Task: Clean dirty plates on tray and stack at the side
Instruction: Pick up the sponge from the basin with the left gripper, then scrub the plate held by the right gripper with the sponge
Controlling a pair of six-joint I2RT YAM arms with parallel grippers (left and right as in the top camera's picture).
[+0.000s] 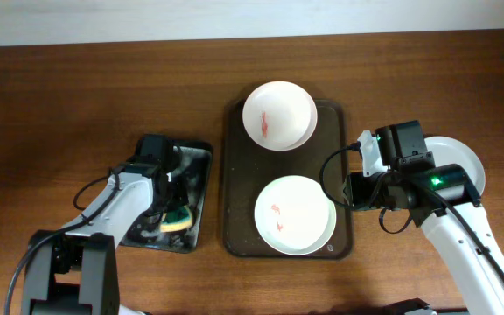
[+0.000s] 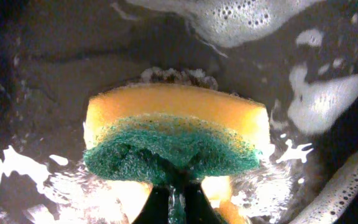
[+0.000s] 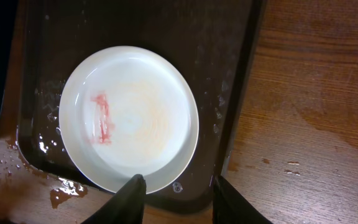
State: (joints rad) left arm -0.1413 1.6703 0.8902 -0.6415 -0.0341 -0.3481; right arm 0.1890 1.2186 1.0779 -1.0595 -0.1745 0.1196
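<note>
Centrally on the surface (image 1: 77,96) lies the tray (image 1: 234,175), its long sides running from the far edge toward the near edge. It holds two plates. The far plate (image 1: 279,115) sits at the tray's far end and reaches past the far rim; the near plate (image 1: 294,214) lies flat at the near end. Each has a red smear (image 3: 102,118) in its middle, and the tray floor around the near plate is wet with droplets. A third plate (image 1: 462,157) rests on the surface toward the right edge, apart from the tray and largely hidden by the right arm, so its middle cannot be seen.

Left of the tray, just beside it, a small tray (image 1: 201,157) holds soapy water with foam (image 2: 241,25). The left tool (image 2: 178,193) is down inside it, pinching a yellow-and-green sponge (image 2: 176,134) by the middle of its green top. The right tool (image 3: 179,199) hangs over the tray's rim beside the near plate, its fingers spread apart and gripping nothing.
</note>
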